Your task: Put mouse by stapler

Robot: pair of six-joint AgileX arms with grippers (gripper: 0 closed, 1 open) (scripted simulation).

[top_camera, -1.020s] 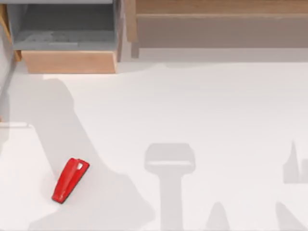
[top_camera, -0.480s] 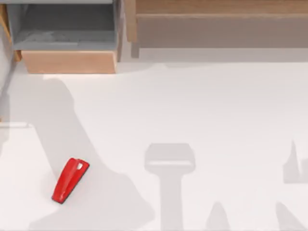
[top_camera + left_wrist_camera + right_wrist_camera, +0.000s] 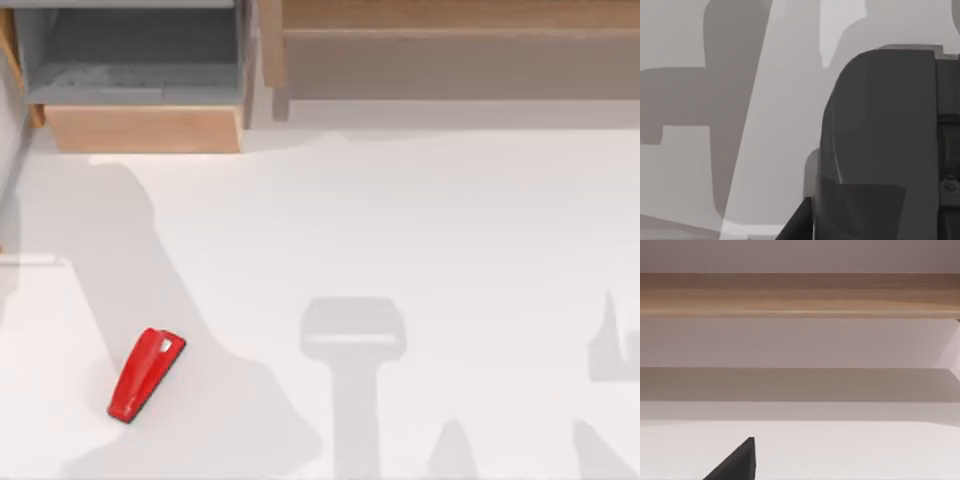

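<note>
The mouse (image 3: 880,140) sits right against your left gripper (image 3: 799,226). It shows as a smooth dark dome close to the wrist camera, with one black finger pressed against its side and the pale tabletop (image 3: 780,125) well below it. From that, I judge the gripper is clenched on the mouse and holding it off the surface, though the opposite finger is hidden behind the dome. A raised carry makes sense here: the rounded shell would skid if pushed, and the height keeps it from knocking anything on the way. The stapler (image 3: 146,374) is your destination. It lies flat on the tabletop at the top view's lower left, with its wider end and white mark angled up and to the right, and the broad shadow of the left arm falls just beside it. There is bare surface on both of its long sides, so either side would take the mouse. Lower it just beside the stapler rather than onto it, since a nudge could spin the glossy wedge. Your right gripper (image 3: 737,462) is parked facing the wooden shelf (image 3: 800,292) at the back; I cannot tell its state.
</note>
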